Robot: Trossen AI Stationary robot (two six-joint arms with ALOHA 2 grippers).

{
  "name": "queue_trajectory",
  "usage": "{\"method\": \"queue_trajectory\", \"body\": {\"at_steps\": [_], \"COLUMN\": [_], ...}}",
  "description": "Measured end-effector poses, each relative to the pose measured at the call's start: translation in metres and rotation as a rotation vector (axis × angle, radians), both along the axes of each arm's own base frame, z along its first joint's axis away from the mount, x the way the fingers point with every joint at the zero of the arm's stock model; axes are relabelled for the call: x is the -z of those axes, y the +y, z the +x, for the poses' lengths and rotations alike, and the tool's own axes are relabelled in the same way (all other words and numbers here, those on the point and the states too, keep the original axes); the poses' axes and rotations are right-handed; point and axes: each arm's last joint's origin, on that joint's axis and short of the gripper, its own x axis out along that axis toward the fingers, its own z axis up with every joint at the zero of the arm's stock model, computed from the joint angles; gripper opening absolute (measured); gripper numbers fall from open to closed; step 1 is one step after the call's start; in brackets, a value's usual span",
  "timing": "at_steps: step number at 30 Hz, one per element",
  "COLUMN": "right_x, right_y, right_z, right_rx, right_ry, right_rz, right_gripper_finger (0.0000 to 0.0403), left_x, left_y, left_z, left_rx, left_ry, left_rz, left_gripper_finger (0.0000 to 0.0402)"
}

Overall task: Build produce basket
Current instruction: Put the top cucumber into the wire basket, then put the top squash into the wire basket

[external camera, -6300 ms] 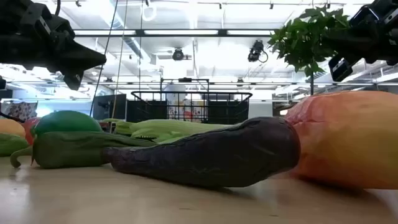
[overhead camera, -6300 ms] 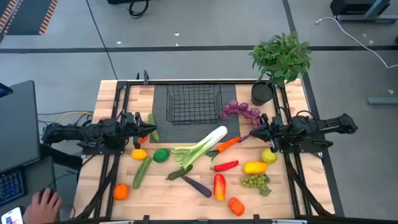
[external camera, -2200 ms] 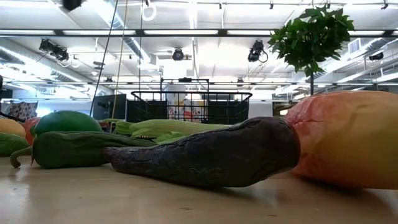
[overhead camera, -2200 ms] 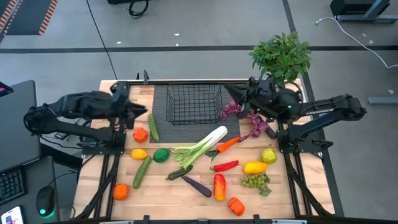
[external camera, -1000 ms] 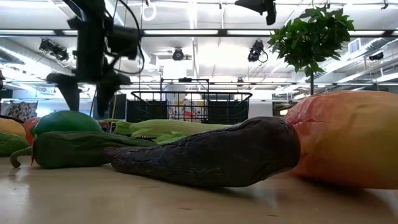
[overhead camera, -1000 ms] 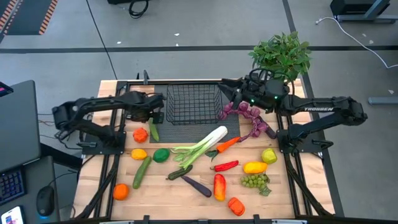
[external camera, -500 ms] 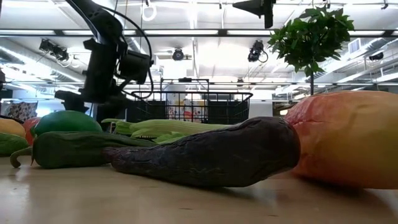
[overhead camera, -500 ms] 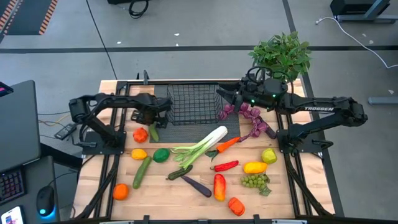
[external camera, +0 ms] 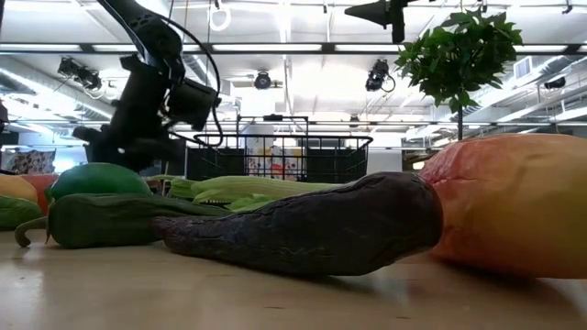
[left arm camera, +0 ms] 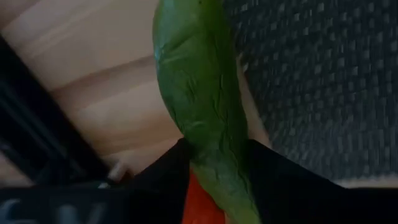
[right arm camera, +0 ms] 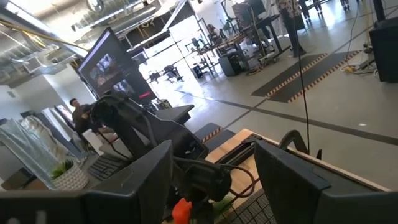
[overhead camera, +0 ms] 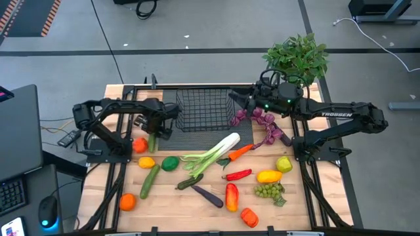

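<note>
Black wire basket (overhead camera: 205, 109), one, left gripper (overhead camera: 153, 131) clamping one cucumber (left arm camera: 199, 106), right gripper (overhead camera: 234, 98) parted, empty.

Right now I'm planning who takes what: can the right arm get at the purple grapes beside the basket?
Probably yes: the right gripper is open high above and behind the purple grapes, with nothing between them.

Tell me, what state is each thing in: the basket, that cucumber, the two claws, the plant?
basket: upright, empty.
cucumber: lying beside the basket, between the left gripper's fingers.
left gripper: shut on the cucumber.
right gripper: open, holding nothing, above the basket's right end.
potted plant: upright at the table's far right corner.
</note>
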Motion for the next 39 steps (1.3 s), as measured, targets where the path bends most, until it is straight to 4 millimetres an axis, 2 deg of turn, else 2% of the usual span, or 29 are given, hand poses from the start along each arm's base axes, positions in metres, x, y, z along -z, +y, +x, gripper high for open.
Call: {"method": "queue_trajectory", "body": {"at_steps": [4, 8, 15, 19, 21, 24, 28, 34, 39], "right_x": [0.000, -0.003, -0.011, -0.011, -0.019, -0.033, -0.043, -0.043, -0.037], "right_y": [0.000, 0.000, 0.000, -0.002, -0.002, -0.002, -0.002, -0.002, -0.001], "right_z": [0.000, -0.002, -0.004, -0.004, -0.005, -0.007, -0.010, -0.011, -0.011], "right_rx": [-0.001, -0.004, 0.033, 0.094, 0.100, 0.102, 0.127, 0.145, 0.137], "right_ry": [-0.003, -0.045, -0.109, -0.101, -0.097, -0.073, 0.013, 0.076, 0.120], "right_rz": [0.008, 0.040, 0.002, 0.007, 0.007, -0.005, -0.066, -0.084, -0.026], "right_gripper_finger": [0.0232, 0.0232, 0.0232, 0.0232, 0.0232, 0.0232, 0.0232, 0.0237, 0.0245], "left_x": [-0.025, -0.067, -0.149, -0.182, -0.195, -0.205, -0.197, -0.164, -0.160], "left_y": [-0.001, -0.003, 0.000, 0.003, 0.005, 0.011, 0.019, 0.028, 0.025], "left_z": [-0.002, -0.006, 0.002, 0.012, 0.016, 0.028, 0.047, 0.067, 0.061], "left_rx": [0.033, 0.035, 0.060, 0.088, 0.079, 0.063, 0.134, 0.160, 0.171], "left_ry": [-0.046, -0.146, -0.561, -0.755, -0.828, -0.916, -0.928, -0.800, -0.733], "left_rz": [0.013, 0.062, 0.315, 0.482, 0.527, 0.576, 0.570, 0.451, 0.416], "left_gripper_finger": [0.0098, 0.0100, 0.0112, 0.0113, 0.0113, 0.0114, 0.0133, 0.0239, 0.0312]}}
